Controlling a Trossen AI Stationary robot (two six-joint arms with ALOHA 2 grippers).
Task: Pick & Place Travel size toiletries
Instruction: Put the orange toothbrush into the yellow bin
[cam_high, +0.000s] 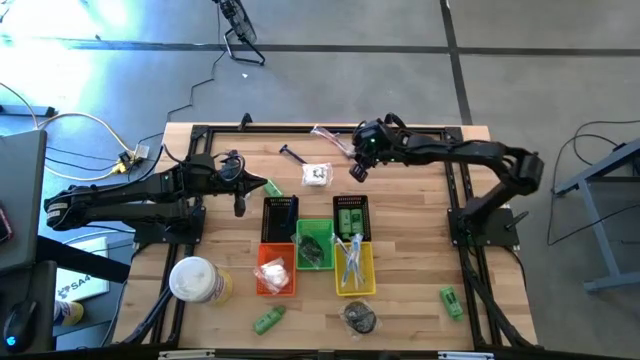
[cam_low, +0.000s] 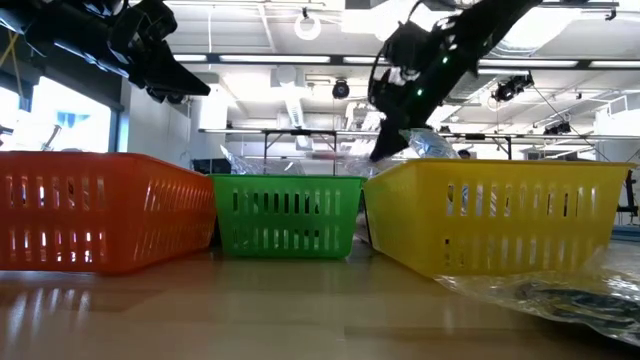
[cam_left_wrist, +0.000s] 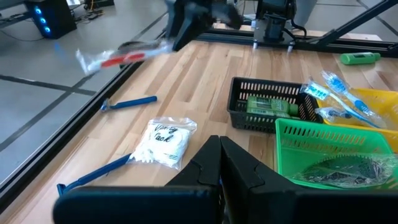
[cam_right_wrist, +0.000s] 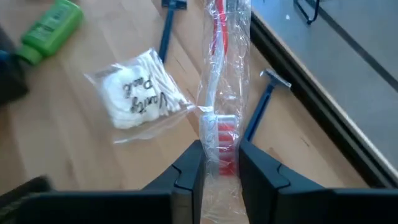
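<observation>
My right gripper (cam_right_wrist: 219, 165) is shut on a clear-wrapped red-and-white toothbrush (cam_right_wrist: 222, 68), above the table's far middle (cam_high: 335, 140). Below it on the wood lie a white vanity pack (cam_right_wrist: 140, 93), two blue razors (cam_right_wrist: 166, 34) (cam_right_wrist: 260, 109) and a green tube (cam_right_wrist: 50, 28). My left gripper (cam_left_wrist: 219, 155) hangs shut and empty over the table's left side (cam_high: 240, 190). Wrapped toothbrushes (cam_left_wrist: 339, 99) lie in the yellow basket (cam_high: 368, 278), and two green pieces lie in the right black basket (cam_high: 352, 215). My right gripper pinches the wrapped toothbrush between its two fingers, near one end (cam_right_wrist: 219, 127). The fingers slant down from the table's right side. The toothbrush sticks out past the fingertips toward the far left edge (cam_left_wrist: 112, 57). It is lifted clear of the table.
Orange (cam_high: 275, 270), green (cam_high: 313, 243) and left black (cam_high: 280, 215) baskets cluster at the table's middle. A round white-and-yellow container (cam_high: 195, 280) stands near left. Green tubes (cam_high: 268, 320) (cam_high: 450, 300) and a clear bag (cam_high: 360, 317) lie along the near edge.
</observation>
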